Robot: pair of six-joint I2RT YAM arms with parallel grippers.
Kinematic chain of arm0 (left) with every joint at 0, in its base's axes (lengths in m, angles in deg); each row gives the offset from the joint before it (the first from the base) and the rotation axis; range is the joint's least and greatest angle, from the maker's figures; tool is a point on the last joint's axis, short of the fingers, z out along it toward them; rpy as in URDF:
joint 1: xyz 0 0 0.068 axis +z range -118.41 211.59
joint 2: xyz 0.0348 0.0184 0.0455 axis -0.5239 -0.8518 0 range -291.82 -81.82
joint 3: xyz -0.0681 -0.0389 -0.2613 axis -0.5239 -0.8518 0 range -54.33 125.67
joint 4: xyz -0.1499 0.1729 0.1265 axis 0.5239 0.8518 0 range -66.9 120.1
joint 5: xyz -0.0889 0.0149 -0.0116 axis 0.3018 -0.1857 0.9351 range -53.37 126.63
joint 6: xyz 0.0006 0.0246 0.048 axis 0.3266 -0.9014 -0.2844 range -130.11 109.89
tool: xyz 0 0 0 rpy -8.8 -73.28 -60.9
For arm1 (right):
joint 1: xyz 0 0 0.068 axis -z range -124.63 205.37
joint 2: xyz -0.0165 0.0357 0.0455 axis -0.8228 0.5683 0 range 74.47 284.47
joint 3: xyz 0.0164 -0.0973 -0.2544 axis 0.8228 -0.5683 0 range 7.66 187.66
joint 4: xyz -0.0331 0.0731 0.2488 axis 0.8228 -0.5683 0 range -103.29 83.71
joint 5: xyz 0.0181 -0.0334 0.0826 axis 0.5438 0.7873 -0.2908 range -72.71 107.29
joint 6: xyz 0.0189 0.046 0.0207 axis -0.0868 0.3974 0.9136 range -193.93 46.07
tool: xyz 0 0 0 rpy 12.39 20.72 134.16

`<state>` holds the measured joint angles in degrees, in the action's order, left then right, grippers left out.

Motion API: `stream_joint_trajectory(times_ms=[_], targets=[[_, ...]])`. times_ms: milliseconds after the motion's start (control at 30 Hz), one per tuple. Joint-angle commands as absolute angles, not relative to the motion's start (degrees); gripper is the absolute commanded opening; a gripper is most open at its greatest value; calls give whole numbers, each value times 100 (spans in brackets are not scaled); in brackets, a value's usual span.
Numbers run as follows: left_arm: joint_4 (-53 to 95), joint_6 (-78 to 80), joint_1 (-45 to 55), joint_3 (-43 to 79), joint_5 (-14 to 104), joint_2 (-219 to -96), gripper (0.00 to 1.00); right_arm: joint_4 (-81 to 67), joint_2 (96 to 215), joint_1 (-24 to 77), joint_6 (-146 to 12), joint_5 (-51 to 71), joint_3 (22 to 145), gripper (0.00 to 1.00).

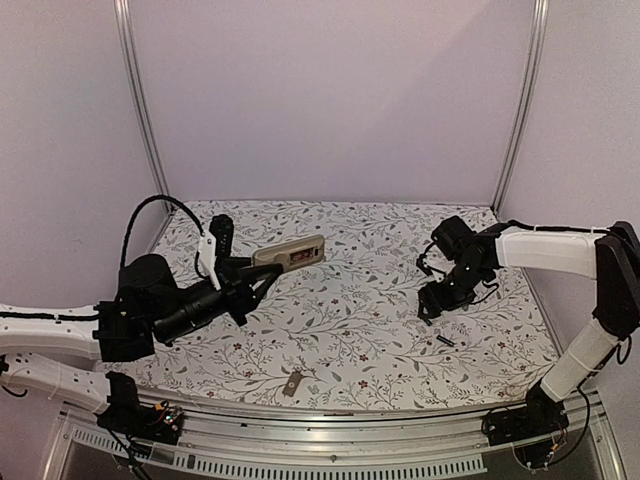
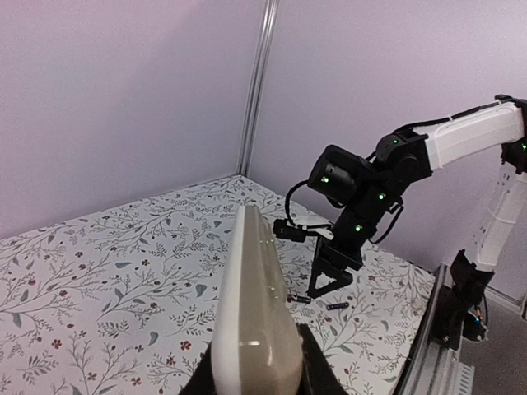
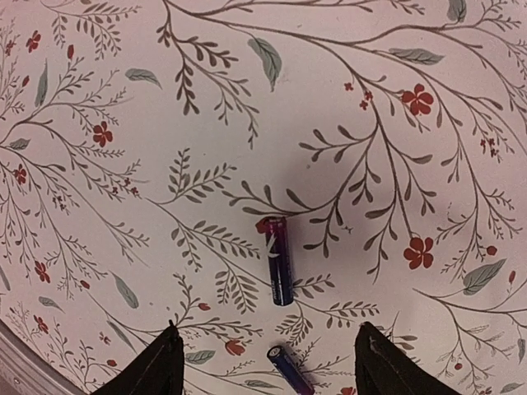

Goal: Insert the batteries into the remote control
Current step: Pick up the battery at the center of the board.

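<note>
The overhead view shows the left gripper (image 1: 260, 270) clamped on the near end of the remote control (image 1: 295, 252). It holds the remote off the flower-patterned table (image 1: 350, 330), roughly level and pointing toward the right arm. This view also takes in a small grey-tan cover piece (image 1: 291, 384) lying alone near the front edge, which neither wrist camera sees. Only 1 battery (image 1: 445, 342) is plain from above, on the cloth just in front of the right gripper (image 1: 433, 303).

The right wrist camera looks straight down and shows 2 batteries. The first battery (image 3: 278, 260) lies whole on the cloth, and the second battery (image 3: 290, 368) is partly cut off by the bottom edge. The right gripper's 2 fingers (image 3: 152, 366) stand spread wide on either side of them, touching neither.

From the left wrist, the remote fills the foreground edge-on. Its grey-tan side is toward the lens, and its face and lower end are out of sight. The dark patch on its upper side in the overhead view is too small to make out.
</note>
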<state>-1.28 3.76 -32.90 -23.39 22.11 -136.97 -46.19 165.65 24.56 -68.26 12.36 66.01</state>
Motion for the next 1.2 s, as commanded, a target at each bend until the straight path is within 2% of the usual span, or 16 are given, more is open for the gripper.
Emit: stream_joint_trajectory(times_ms=[0,233,567,967,1167], targets=[[-343,203,-3235,-2370,2240,-13701,0,-5064,16652,2416,-6512,1563,6611,70],[-383,169,-3233,-2357,2215,-13717,0,-4712,16990,2422,-6627,1478,6774,69],[-283,67,-3222,-2376,2058,-13591,0,-4562,17677,2416,-6760,1448,7089,44],[-326,-66,-3207,-2322,2126,-13580,0,-4575,17777,2329,-6793,1395,6863,35],[-437,-125,-3161,-2429,2438,-13412,0,-4511,17873,2328,-6867,1290,6807,21]])
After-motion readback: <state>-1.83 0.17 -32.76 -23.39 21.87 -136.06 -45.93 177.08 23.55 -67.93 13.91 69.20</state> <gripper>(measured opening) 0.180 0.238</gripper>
